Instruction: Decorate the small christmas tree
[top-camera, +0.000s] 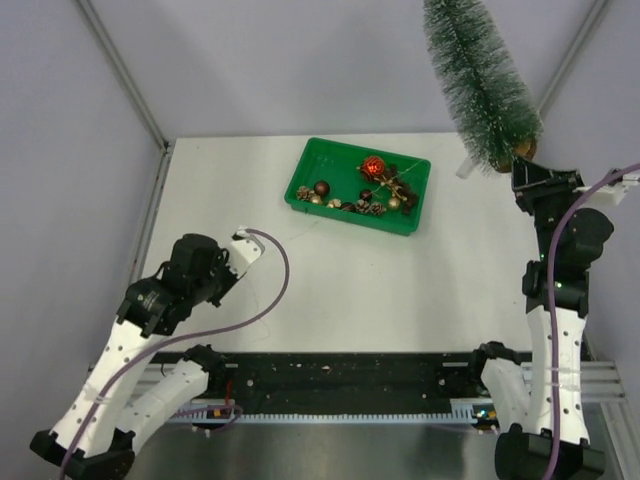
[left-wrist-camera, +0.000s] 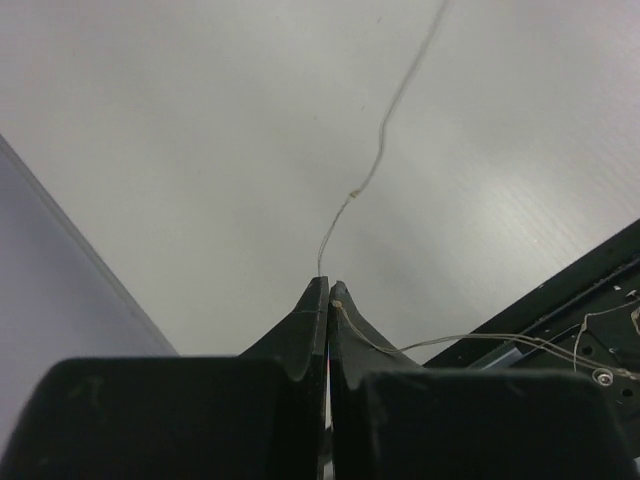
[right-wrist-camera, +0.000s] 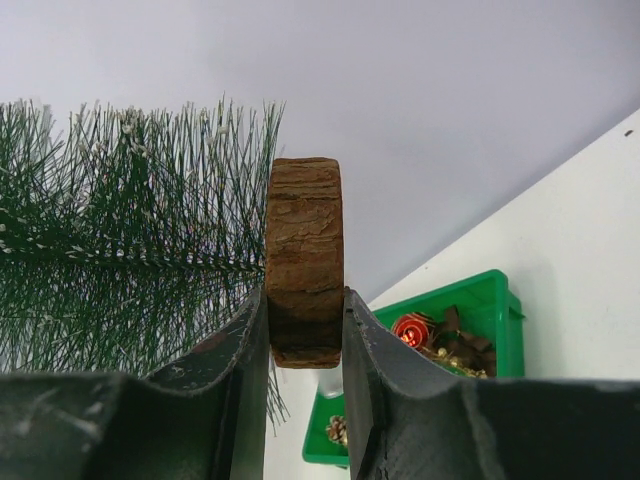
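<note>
Right gripper (right-wrist-camera: 305, 295) grips rough wooden disc (right-wrist-camera: 305, 230) of bristly tree (top-camera: 480, 80); left gripper (left-wrist-camera: 327, 285) pinches thread (left-wrist-camera: 380, 140)

You are working in a robotics lab cell, and the top view shows why. The white worktop (top-camera: 400, 290) is boxed in by plain pale grey panels (top-camera: 300, 60), joined by bare metal frame bars (top-camera: 125, 75) that run diagonally at the upper left and upper right of the frame. Along the bottom edge, a black perforated mounting plate (top-camera: 340, 375) and a ribbed aluminium rail (top-camera: 610, 380) carry the bases of two white-and-black arms, the left arm (top-camera: 110, 380) at lower left and the right arm (top-camera: 555, 340) at lower right. An exposed purple cable (top-camera: 287, 270) loops over the surface from the left one. A green plastic tray (top-camera: 300, 185) of small ornaments sits at upper centre.
</note>
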